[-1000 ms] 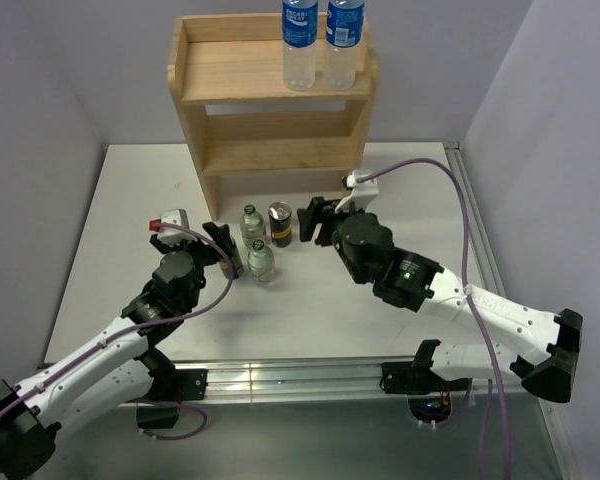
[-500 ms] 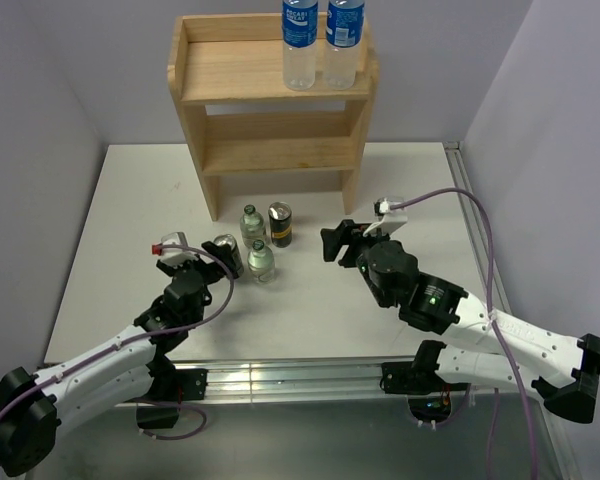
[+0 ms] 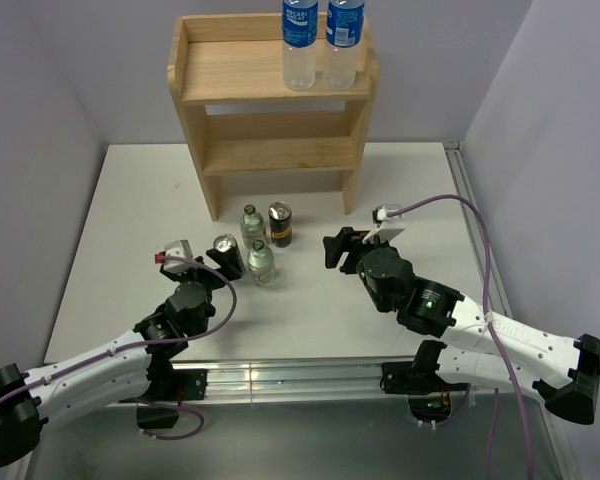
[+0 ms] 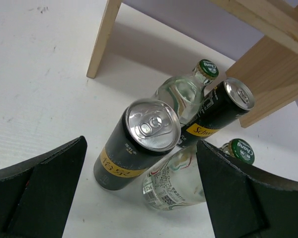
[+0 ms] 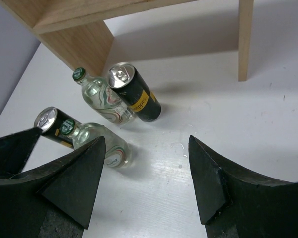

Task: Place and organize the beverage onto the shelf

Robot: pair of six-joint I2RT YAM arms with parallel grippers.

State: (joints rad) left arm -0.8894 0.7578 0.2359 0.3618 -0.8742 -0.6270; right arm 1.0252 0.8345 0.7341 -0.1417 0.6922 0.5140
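Note:
Two blue-labelled plastic bottles [image 3: 300, 45] [image 3: 344, 40] stand on the top tier of the wooden shelf [image 3: 270, 150]. On the table in front of it stand two dark cans [image 3: 280, 224] [image 3: 226, 255] and two green-capped glass bottles [image 3: 251, 222] [image 3: 261, 260]. My left gripper [image 3: 212, 268] is open, just short of the near can [image 4: 136, 144], with the near glass bottle [image 4: 181, 173] beside that can. My right gripper [image 3: 338, 248] is open and holds nothing, to the right of the far can [image 5: 134, 94].
Both shelf tiers are bare at the left. A shelf leg [image 5: 245, 39] stands ahead of the right gripper. Purple walls close in the table on both sides and at the back.
Both arms have drawn back toward the near edge. The right gripper moved right, away from the far can. The left gripper backed off the near can, which stays upright.

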